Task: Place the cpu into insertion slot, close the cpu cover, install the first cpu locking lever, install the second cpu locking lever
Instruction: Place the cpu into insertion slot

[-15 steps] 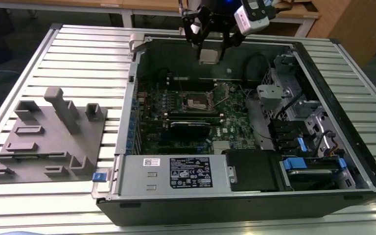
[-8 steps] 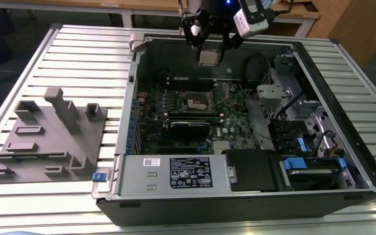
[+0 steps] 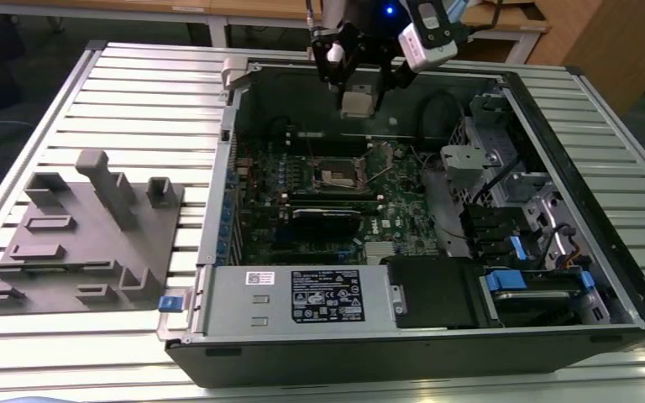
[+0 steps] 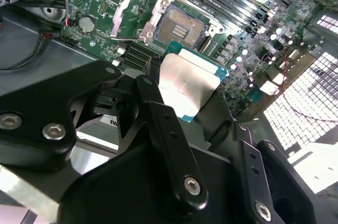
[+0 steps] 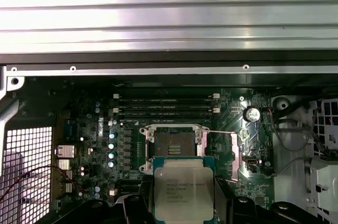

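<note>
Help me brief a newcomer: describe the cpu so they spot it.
Find the open black computer case and its green motherboard. Above the board, the robot's hand grips the silver-grey square cpu chip. Unlike the board's fixed parts, it hangs in the air: a metal square edged in green.

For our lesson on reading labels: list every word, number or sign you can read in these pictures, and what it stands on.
cpu lid: printed lines, too small to read.
Power supply label: print too small to read.
Small white sticker beside it: unreadable.
Motherboard: markings unreadable.
Nothing can be quoted.
</note>
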You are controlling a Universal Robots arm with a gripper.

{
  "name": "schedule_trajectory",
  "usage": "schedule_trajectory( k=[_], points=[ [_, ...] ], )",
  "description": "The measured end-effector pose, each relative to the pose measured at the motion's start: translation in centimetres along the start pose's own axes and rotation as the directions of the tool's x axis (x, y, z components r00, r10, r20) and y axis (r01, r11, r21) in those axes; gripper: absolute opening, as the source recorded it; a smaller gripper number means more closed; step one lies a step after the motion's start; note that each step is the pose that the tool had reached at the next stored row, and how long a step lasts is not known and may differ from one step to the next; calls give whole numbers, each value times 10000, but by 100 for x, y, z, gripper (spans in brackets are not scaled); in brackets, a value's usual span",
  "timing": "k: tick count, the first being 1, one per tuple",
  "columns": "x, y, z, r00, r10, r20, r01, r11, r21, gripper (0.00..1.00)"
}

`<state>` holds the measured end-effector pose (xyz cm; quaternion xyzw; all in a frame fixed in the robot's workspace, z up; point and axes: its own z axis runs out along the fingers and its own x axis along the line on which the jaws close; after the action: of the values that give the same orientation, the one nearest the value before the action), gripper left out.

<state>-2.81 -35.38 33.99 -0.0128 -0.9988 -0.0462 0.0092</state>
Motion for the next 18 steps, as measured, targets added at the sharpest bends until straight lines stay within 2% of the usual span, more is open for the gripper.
schedule_trajectory(
  k=[7,9,18],
  points=[
    [0,-3,23,10000,1,0,-1,10000,0,54],
    [0,-6,57,10000,1,1,-1,10000,-2,54],
    [0,-6,62,10000,1,1,-1,10000,-2,54]
  ],
)
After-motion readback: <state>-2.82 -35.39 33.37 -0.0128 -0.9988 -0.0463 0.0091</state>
